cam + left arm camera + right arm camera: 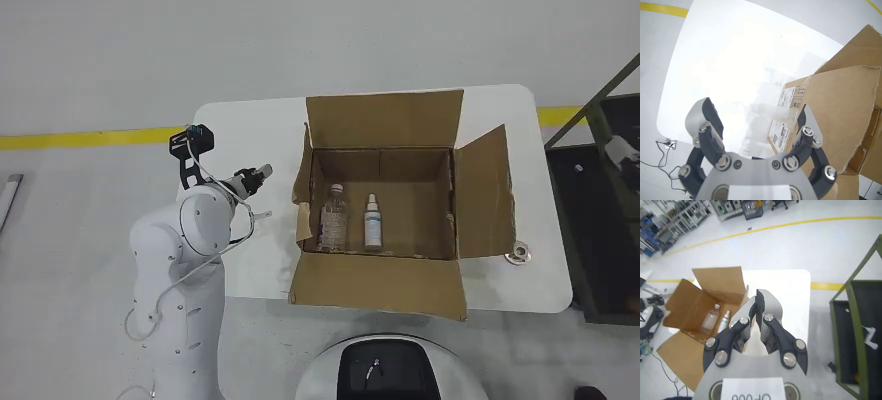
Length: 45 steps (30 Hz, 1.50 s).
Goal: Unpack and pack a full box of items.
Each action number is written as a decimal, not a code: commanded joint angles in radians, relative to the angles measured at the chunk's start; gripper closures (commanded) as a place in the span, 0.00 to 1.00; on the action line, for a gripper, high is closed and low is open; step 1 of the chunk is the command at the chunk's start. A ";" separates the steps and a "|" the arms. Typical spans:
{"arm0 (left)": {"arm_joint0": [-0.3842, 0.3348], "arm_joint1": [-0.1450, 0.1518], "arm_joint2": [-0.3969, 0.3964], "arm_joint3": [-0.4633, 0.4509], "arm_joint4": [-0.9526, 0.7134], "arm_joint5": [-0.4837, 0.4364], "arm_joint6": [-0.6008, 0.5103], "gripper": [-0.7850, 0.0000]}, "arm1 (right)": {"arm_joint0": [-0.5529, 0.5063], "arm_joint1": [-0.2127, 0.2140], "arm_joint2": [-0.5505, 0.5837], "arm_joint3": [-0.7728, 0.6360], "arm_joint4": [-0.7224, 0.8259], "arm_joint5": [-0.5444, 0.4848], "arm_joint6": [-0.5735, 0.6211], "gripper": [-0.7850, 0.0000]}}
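Just beside the box [838, 113], the left pincer [756, 111] gapes empty; the right pincer [756, 302] is closed, empty.

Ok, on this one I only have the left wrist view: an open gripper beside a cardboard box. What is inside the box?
Observer: A clear bottle and a small spray bottle lie side by side on the floor of the box.
Operator: And the right gripper?
Observer: The right gripper is shut, with nothing in it.
Operator: Anything else on the table?
Observer: A small ring lies on the table beside the box's right flap.
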 commanded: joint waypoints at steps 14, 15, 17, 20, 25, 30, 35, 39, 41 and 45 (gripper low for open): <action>0.000 0.000 0.000 0.000 0.000 0.000 0.000 0.00 | -0.143 0.050 -0.293 0.049 -0.436 -0.218 0.365 0.55; 0.000 0.000 0.000 0.000 0.000 0.000 0.000 0.00 | -0.137 0.050 -0.312 0.073 -0.440 -0.200 0.354 0.53; 0.000 0.000 0.000 0.000 0.000 0.000 0.000 0.00 | -0.124 0.053 -0.350 0.104 -0.488 -0.211 0.347 0.53; 0.000 0.000 0.000 0.000 0.000 0.000 0.000 0.00 | -0.104 0.055 -0.393 0.152 -0.512 -0.196 0.324 0.55; 0.000 0.000 0.000 0.000 0.000 0.000 0.000 0.00 | -0.074 0.056 -0.433 0.218 -0.528 -0.168 0.284 0.53; 0.000 0.000 0.000 0.000 0.000 0.000 0.000 0.00 | -0.059 0.058 -0.456 0.278 -0.538 -0.143 0.250 0.52; 0.000 0.000 0.000 0.000 0.000 0.000 0.000 0.00 | -0.052 0.058 -0.479 0.326 -0.535 -0.125 0.213 0.55; 0.000 0.000 0.000 0.000 0.000 0.000 0.000 0.00 | -0.038 0.059 -0.499 0.362 -0.559 -0.112 0.186 0.55; 0.000 0.000 0.000 0.000 0.000 0.000 0.000 0.00 | -0.031 0.059 -0.503 0.374 -0.568 -0.089 0.172 0.55; 0.000 0.000 0.000 0.000 0.000 0.000 0.000 0.00 | -0.019 0.059 -0.511 0.396 -0.569 -0.070 0.158 0.54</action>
